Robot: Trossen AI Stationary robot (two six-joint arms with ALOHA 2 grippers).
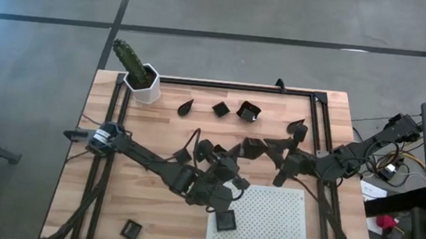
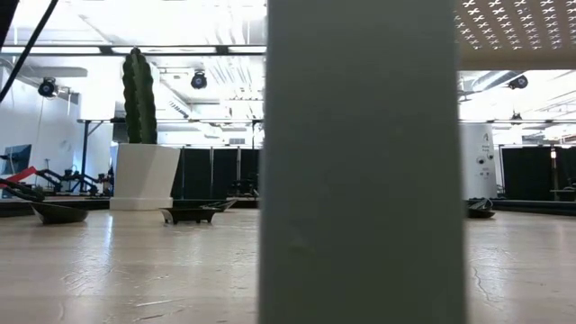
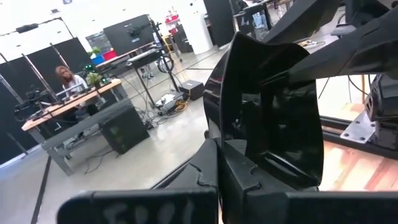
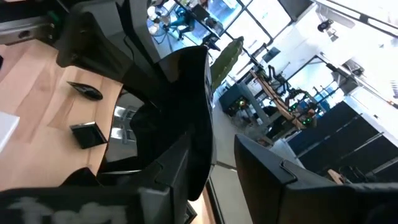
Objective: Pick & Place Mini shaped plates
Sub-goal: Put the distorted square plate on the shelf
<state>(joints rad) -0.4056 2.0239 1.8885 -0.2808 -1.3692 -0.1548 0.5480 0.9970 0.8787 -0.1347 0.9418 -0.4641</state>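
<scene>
Both arms are reaching into the middle of the table [image 1: 150, 207], meeting just above the top edge of the white board [image 1: 270, 223]. The left jaws [image 1: 232, 178] are hanging high up behind the board's top edge, and in the left wrist view they're gripping a dark plate [image 3: 273, 118] that's standing up on edge between the fingers [image 3: 249, 180]. The right jaws [image 1: 281, 173] are hanging near the board's top edge, a bit to the right of the left ones, and the right wrist view is showing a glossy black dish [image 4: 168, 118] pressed against one finger [image 4: 180, 168] with the other finger standing off to the side with a gap, so I can't tell if they're really clamping it or not. One small square plate [image 1: 224, 220] is already lying on the board near its left edge. The rest are lying scattered: a teardrop one [image 1: 186, 107], a little square [image 1: 220, 108] and a bigger square [image 1: 248, 111] are lining up along the back of the table to the right of the cactus pot [image 1: 147, 82], another dark dish [image 1: 298, 128] is sitting further right, and a lone square [image 1: 131, 229] is lying near the front-left corner. A few more dark bits are bunching up around the two grippers but they're blending into the arms too much to sort out. The low view is mostly getting blocked by a pale upright slab, with the cactus [image 2: 139, 85] and a couple of shallow dishes [image 2: 189, 214] showing off to the side.
</scene>
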